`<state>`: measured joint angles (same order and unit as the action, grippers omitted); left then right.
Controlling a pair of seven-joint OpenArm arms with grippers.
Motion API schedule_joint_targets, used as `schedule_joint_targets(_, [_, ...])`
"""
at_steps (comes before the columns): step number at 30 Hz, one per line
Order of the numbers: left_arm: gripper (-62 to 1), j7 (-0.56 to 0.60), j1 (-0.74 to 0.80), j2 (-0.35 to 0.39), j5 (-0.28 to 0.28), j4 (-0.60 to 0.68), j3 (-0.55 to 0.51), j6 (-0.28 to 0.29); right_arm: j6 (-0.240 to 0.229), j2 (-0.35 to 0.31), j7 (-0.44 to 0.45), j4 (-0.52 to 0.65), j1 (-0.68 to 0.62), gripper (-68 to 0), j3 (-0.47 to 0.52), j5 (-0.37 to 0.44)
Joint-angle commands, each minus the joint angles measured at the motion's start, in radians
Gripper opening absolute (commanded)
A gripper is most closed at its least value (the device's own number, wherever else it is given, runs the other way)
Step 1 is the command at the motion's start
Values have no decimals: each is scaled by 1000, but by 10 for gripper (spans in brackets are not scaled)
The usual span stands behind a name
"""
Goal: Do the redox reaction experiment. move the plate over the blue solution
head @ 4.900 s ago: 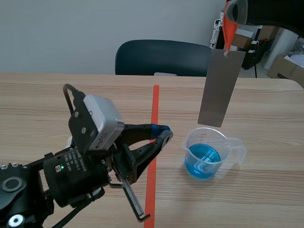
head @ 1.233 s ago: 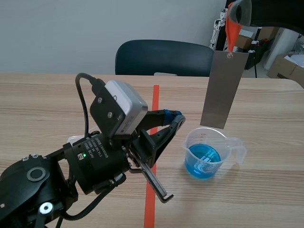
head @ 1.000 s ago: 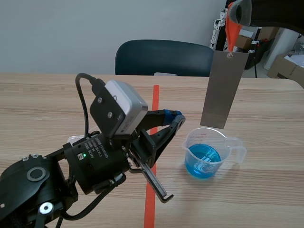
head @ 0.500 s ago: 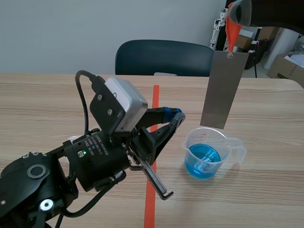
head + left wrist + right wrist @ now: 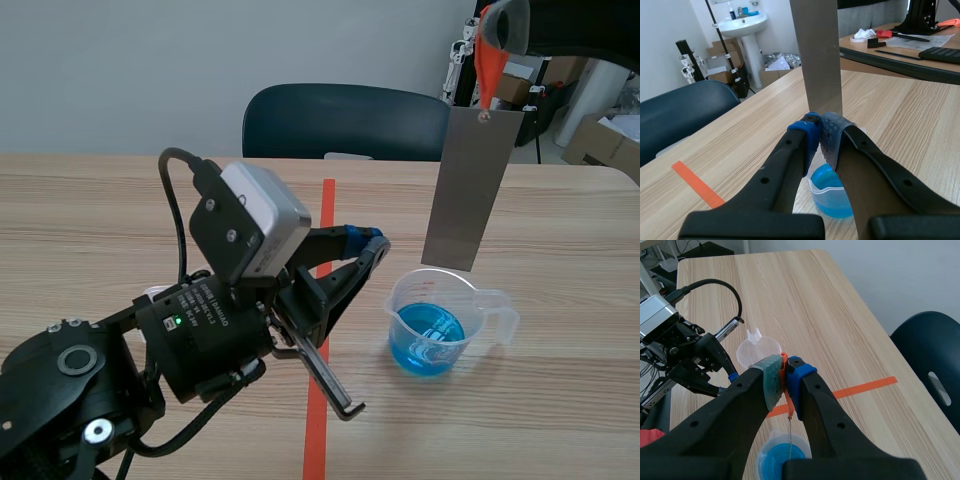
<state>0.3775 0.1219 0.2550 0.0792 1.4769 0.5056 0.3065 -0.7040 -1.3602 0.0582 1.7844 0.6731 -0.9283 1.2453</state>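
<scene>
Plate (image 5: 465, 190) hangs upright in the scene view from an orange strap (image 5: 487, 65). The right pincer (image 5: 492, 30), raised high on the robot's right side, has its fingers closed tight on this strap. The lower edge of the plate is just above the far rim of the beaker (image 5: 440, 320) and does not touch the blue solution (image 5: 428, 338). About five seconds ago the plate was a little more to the left. In the last second it did not move at all. The left arm lifted and went forward along the counter (image 5: 100, 210) in that time, then nearly stopped. The left pincer (image 5: 365, 250) is now beside the beaker, with its tips together and nothing between them.

From the left wrist, the left pincer (image 5: 820, 135) shows its two pads pressed on each other, and it is empty. The plate (image 5: 816, 55) stands just behind the pads. The beaker (image 5: 827, 197) sits under them, a little ahead.

From the right wrist, the right pincer (image 5: 785, 372) is closed on the strap (image 5: 786, 390). The plate (image 5: 790, 435) is seen by its edge, as a thin line going down to the solution (image 5: 777, 462). It seems to end above the liquid. A second, empty beaker (image 5: 758, 350) stands ahead, near the left arm.

I judge that the plate is now placed over the solution, or almost, and that the stillness means the move is finished.
</scene>
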Motion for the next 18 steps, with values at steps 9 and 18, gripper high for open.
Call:
schedule_joint_targets(9, [-569, 14, -3, -8, -8, 7, 0, -6, -1, -17, 15, 6, 27, -678, 32, 15])
schedule_joint_targets(18, [-569, 7, -3, 13, -11, 7, -1, 2, -1, -17, 12, 6, 27, -678, 32, 15])
